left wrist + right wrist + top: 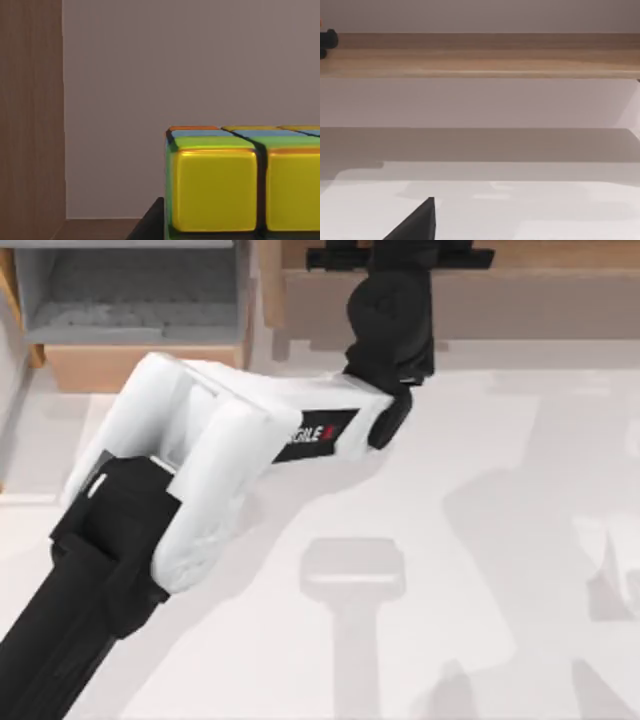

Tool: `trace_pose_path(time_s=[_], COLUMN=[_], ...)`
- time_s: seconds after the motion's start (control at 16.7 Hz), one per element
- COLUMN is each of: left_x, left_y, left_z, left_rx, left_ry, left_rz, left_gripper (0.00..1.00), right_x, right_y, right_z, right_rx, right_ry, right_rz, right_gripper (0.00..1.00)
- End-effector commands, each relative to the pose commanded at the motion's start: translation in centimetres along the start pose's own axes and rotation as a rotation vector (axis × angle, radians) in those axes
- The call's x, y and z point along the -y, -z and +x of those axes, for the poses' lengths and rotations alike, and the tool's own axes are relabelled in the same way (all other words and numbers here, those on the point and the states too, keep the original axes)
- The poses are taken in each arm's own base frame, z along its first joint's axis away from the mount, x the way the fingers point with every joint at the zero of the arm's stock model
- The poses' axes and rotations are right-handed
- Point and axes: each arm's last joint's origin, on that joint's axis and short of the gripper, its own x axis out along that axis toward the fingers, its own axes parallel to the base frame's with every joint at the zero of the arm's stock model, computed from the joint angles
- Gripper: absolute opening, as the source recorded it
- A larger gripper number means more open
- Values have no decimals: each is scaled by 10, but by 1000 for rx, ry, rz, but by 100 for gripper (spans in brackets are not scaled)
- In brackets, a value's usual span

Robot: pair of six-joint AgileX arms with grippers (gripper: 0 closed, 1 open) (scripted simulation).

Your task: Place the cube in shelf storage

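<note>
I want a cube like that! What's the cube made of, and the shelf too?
The cube looks like shiny plastic: glossy yellow tiles catch the light, with dark lines between them. The shelf storage looks like matte wood, brown with faint grain streaks, though in a rendered scene that is only its look.

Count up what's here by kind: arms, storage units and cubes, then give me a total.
Arms: 2, the left arm, reaching into the shelf storage, and the right arm
Storage units: 2, the shelf storage and the grey-lined box
Cubes: 1, the cube
Total: 5
</note>
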Motion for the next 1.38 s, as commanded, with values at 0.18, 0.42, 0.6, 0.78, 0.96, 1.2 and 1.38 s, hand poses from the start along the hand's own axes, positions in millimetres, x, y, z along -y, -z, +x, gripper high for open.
trace_pose_path(time_s=[0.18,0.42,0.6,0.78,0.96,1.2,1.38], left_x=[0,0,0,0,0,0,0], left_y=[0,0,0,0,0,0,0], left_z=[0,0,0,0,0,0,0], left_rx=[0,0,0,0,0,0,0], left_ry=[0,0,0,0,0,0,0], left_rz=[0,0,0,0,0,0,0], left_gripper=[0,30,53,75,98,100,100], right_x=[0,0,0,0,0,0,0], right_y=[0,0,0,0,0,0,0], right_z=[0,0,0,0,0,0,0], right_rx=[0,0,0,0,0,0,0], right_ry=[0,0,0,0,0,0,0], right_rz=[0,0,0,0,0,0,0], right_gripper=[100,100,100,100,100,100,100])
